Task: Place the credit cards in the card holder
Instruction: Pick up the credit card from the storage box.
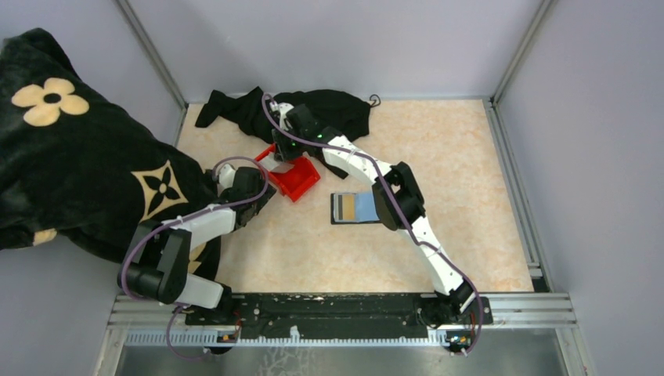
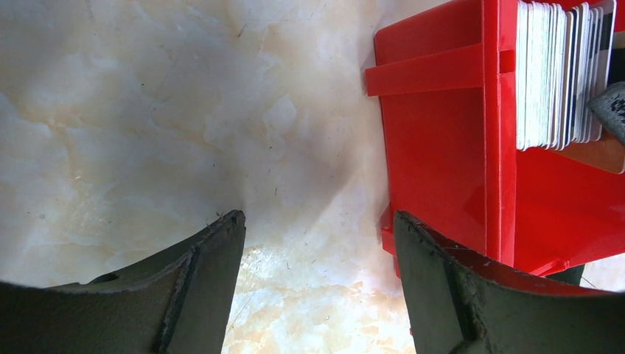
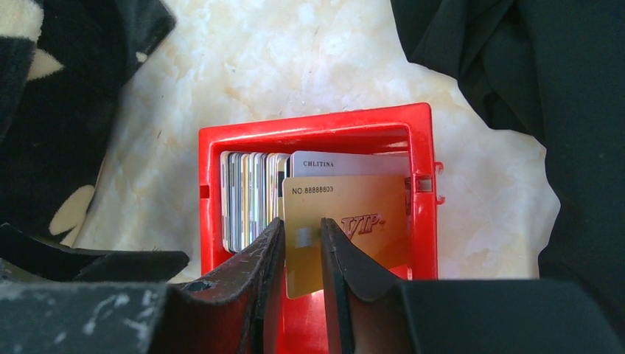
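Closest to the lens in the right wrist view, the right claw [image 3: 301, 223] is seen over the red bin [image 3: 317, 122] with its jaws set only narrowly apart. Through the slit between them the face of a gold card [image 3: 368, 214] is seen; whether that card is touched cannot be told. Behind it a white card [image 3: 346, 164] is leaned, and the other cards [image 3: 247, 199] are packed upright on edge along the bin's left side. The left claw [image 2: 317, 215] is held wide open and empty over the counter [image 2: 147, 110], just beside the bin. The holder [image 1: 354, 208] is laid open on the counter right of the bin and apart from it, its right edge hidden by the right arm. A black cloth [image 1: 337, 110] is bunched behind the bin, and a flowered blanket [image 1: 70, 172] is draped at the left.
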Controlling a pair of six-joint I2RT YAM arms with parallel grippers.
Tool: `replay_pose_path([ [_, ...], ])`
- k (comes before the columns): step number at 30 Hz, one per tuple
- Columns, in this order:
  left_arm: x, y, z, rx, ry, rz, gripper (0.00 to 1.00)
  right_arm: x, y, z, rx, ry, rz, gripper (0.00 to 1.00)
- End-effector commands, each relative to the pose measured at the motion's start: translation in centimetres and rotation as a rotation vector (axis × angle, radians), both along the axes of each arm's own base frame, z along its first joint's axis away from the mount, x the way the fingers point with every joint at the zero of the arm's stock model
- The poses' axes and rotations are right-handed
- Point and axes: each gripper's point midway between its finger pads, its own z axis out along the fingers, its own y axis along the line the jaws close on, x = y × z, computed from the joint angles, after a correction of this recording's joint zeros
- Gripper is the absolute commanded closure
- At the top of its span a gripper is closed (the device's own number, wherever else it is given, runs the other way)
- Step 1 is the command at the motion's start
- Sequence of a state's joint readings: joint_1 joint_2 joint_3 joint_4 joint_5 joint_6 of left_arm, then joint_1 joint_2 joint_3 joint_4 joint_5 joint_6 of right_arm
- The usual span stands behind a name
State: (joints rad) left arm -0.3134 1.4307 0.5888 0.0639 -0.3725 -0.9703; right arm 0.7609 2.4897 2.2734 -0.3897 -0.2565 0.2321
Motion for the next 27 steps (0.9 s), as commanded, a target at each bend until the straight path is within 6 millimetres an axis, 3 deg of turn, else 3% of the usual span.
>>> replay_pose_path([
  [1, 0.3, 0.0, 0.1, 0.005, 0.004, -0.007, 0.2, -0.5, 0.7, 7.4, 0.108, -0.091, 0.019, 0.76],
  [18, -0.1, 0.1, 0.2, 0.0, 0.005, -0.007, 0.2, 0.5, -1.5, 7.9, 0.044, -0.17, -0.061, 0.82],
  [27, -0.2, 0.0, 0.9, 0.01, -0.001, -0.031, 0.2, 1.8, -3.5, 7.7, -0.058, -0.267, -0.127, 0.98],
])
